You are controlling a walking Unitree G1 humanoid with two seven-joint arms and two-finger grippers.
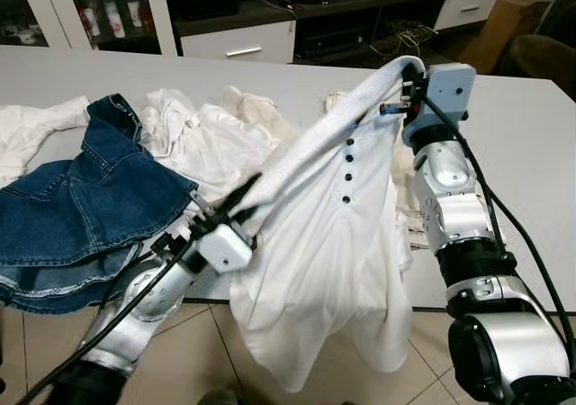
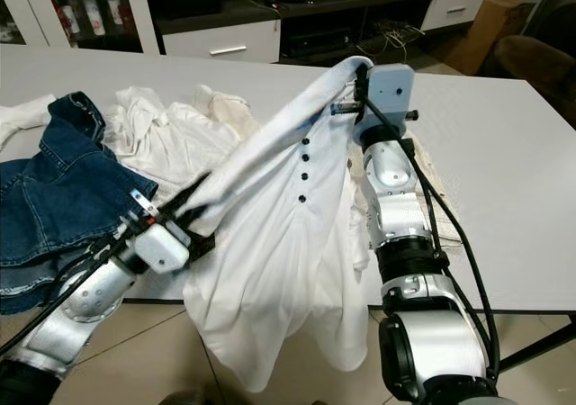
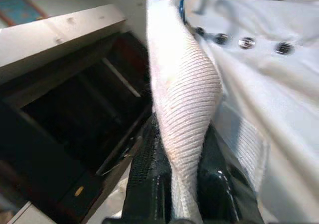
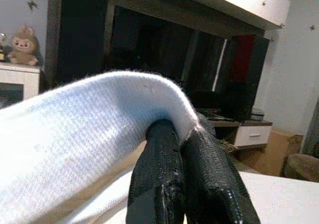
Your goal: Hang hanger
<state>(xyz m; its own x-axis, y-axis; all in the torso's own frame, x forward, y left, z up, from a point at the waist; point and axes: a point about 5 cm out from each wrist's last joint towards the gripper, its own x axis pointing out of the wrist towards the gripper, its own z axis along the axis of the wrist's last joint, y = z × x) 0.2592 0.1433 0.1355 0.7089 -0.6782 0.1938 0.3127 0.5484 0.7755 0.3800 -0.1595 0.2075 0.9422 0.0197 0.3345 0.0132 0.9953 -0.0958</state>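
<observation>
While I hold it stretched between both arms, the white polo shirt [image 1: 333, 243] hangs over the near edge of the grey table [image 1: 522, 153], its body drooping toward the tiled floor [image 1: 54, 333]. My left gripper [image 1: 236, 205] pinches the ribbed collar [image 3: 187, 99] low down, fingers [image 3: 144, 174] clamped on either side of the knit. My right gripper [image 4: 187, 176] is raised high, its two fingers pressed together with the other end of the collar draped over their tips.

I judge the shirt light, soft and limp: it folds wherever it is unsupported, so the thicker ribbed collar is the sensible place to grip, being firmer and less slippery than the smooth body cloth. A placket of dark buttons [image 1: 347, 166] runs down the front. I see something thin and blue near the collar in the left wrist view, but cannot tell whether it is a hanger.

Behind lie a blue denim garment [image 1: 81, 207], stiffer and heavier-looking, and crumpled white clothes [image 1: 202, 130].
</observation>
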